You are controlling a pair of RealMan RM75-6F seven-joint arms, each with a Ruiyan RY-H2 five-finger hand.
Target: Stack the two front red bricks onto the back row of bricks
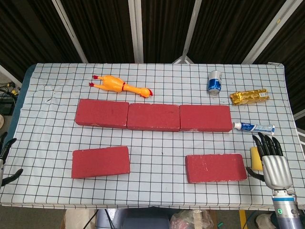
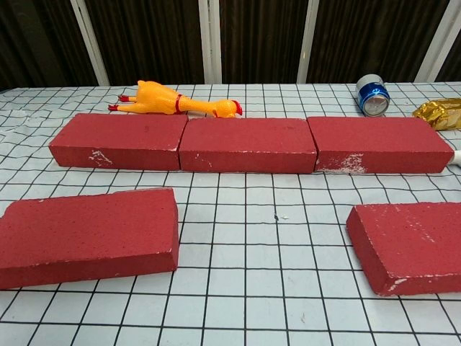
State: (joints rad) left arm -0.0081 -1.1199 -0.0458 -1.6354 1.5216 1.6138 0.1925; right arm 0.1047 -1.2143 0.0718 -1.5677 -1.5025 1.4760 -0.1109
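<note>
White checked cloth covers the surface (image 1: 157, 138), with dark slatted panels behind. At the lower right of the head view, the right hand (image 1: 272, 160) hovers with fingers straight and apart, holding nothing, a yellow block (image 1: 256, 158) just beside it. At the lower left edge part of the left hand (image 1: 5, 160) shows, open and holding nothing. Two front bricks lie flat, the right front brick (image 1: 216, 167) near the right hand and the left front brick (image 1: 100, 161) well apart. Behind them, the back row of bricks (image 1: 153, 116) runs end to end. Farther back lie a rubber chicken (image 1: 120, 86), a can (image 1: 215, 82) and a gold packet (image 1: 249, 97); a toothpaste tube (image 1: 253, 127) lies at the right end of the row.
</note>
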